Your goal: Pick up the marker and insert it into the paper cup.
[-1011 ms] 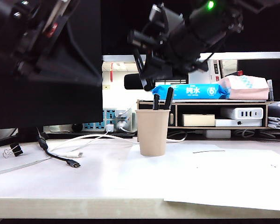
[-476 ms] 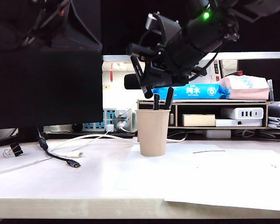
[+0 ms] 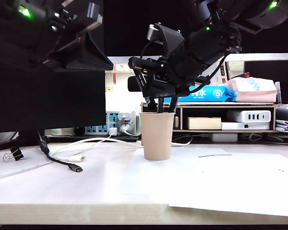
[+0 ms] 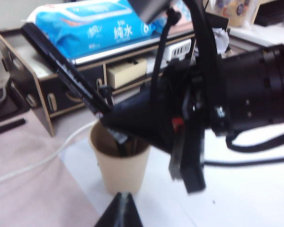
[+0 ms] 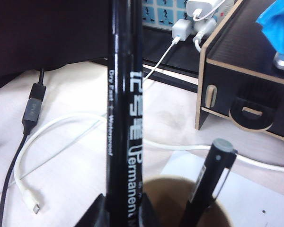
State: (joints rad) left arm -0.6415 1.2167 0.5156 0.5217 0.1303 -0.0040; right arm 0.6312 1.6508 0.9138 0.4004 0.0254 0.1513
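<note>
The beige paper cup (image 3: 156,139) stands mid-table, and it also shows in the left wrist view as cup (image 4: 120,166). My right gripper (image 3: 158,101) hangs just above its rim, shut on the marker (image 5: 123,118), a black barrel with white lettering. The marker (image 4: 61,66) slants up away from the cup mouth; its lower end reaches down past the right gripper's (image 5: 125,208) fingers. Another black pen (image 5: 209,182) stands inside the cup (image 5: 166,201). My left gripper (image 4: 124,197) is shut and empty, hovering near the cup's side, and sits high up on the left (image 3: 108,66) in the exterior view.
A wooden shelf (image 3: 209,117) behind the cup carries a blue wipes pack (image 3: 201,93). White and black cables (image 3: 67,158) and a binder clip (image 3: 14,154) lie at the left, under a dark monitor (image 3: 48,96). A white paper sheet (image 3: 230,182) covers the table's right.
My right gripper has sunk with the marker to just above the cup's rim. The left arm has risen a little and its gripper now points toward the cup.
</note>
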